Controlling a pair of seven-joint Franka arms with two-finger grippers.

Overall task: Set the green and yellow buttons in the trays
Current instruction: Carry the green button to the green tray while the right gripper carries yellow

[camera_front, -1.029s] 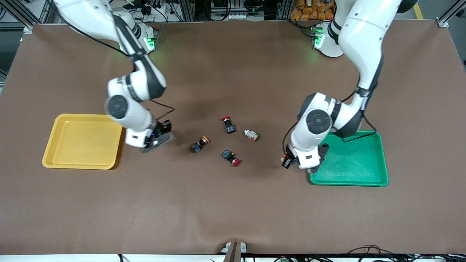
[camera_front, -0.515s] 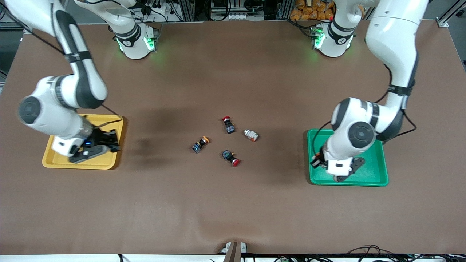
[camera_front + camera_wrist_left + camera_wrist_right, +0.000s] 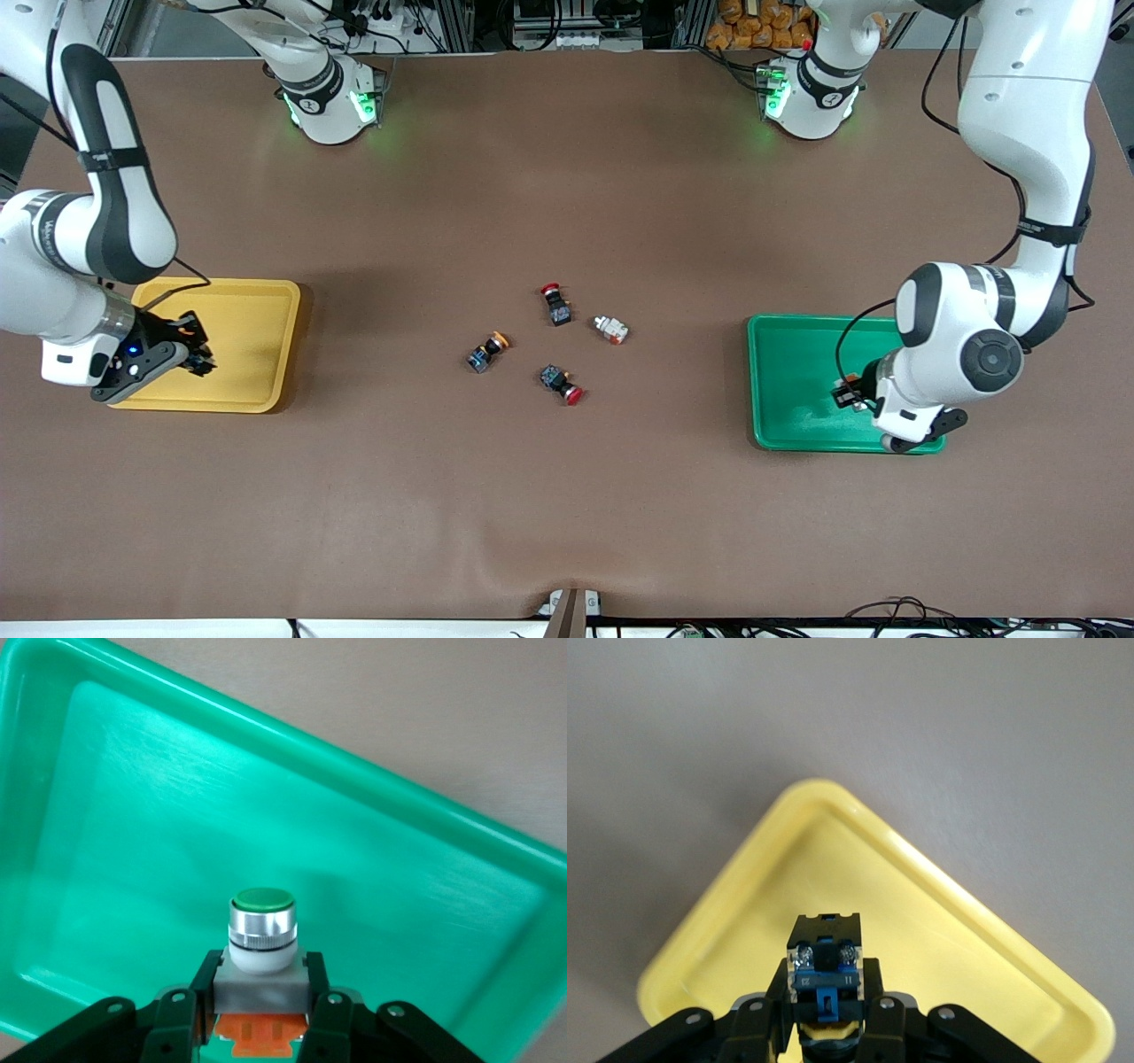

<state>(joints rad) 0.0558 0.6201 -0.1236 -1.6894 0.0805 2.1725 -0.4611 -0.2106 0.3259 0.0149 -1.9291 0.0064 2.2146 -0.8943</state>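
My left gripper [image 3: 849, 392] hangs over the green tray [image 3: 797, 354], shut on a green-capped button [image 3: 261, 930] with a grey body and an orange base. The tray floor [image 3: 177, 815] under it is bare. Over the yellow tray [image 3: 248, 328], my right gripper [image 3: 190, 353] is shut on a black-blue-bodied button [image 3: 824, 961] with a yellow part between the fingers. That tray [image 3: 859, 877] shows nothing lying in it. A yellow-orange-capped button [image 3: 486, 349] and a white-grey button [image 3: 610, 329] lie on the mat mid-table.
Two red-capped black buttons [image 3: 555, 304] [image 3: 562, 384] lie among the loose ones mid-table. Brown mat covers the whole table. The arm bases [image 3: 323, 89] [image 3: 811, 89] stand at the edge farthest from the front camera.
Both arms have swung outward from beside the button cluster. The right gripper came over the yellow tray and the left over the green tray, each carrying its button.
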